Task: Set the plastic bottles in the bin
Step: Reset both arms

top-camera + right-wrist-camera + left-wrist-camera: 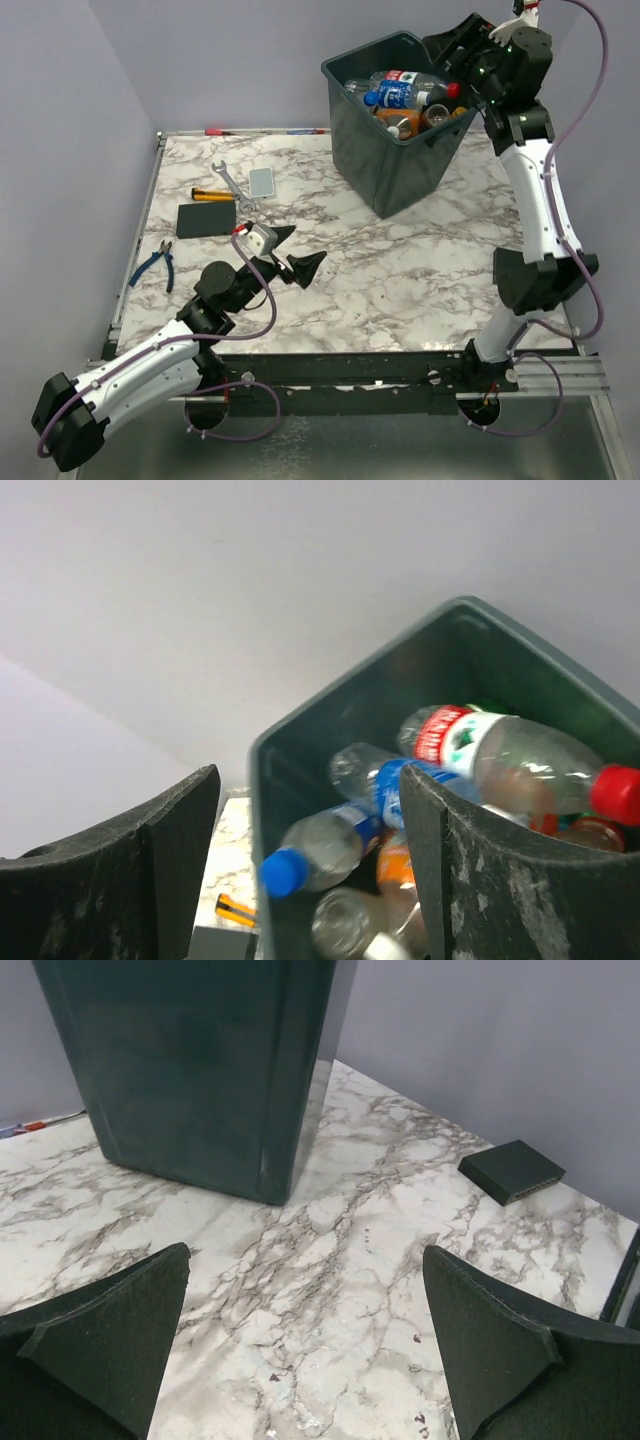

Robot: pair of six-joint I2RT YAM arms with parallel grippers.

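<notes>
The bottles [405, 95] are seen piled in the bin [370, 165] and none is seen on the table [400, 270], so the task is judged nearly done, with the right gripper [449, 50] parted and empty over the bin and the left gripper [297, 252] spread wide, empty.

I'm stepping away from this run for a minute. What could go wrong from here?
The bottles are heaped nearly to the rim of the bin; the red-capped bottle on top might roll out if knocked. The right gripper, open, hangs at that rim and could catch it, shifting the bin. The left gripper sits open near the wrench and might grab the wrong thing.
</notes>
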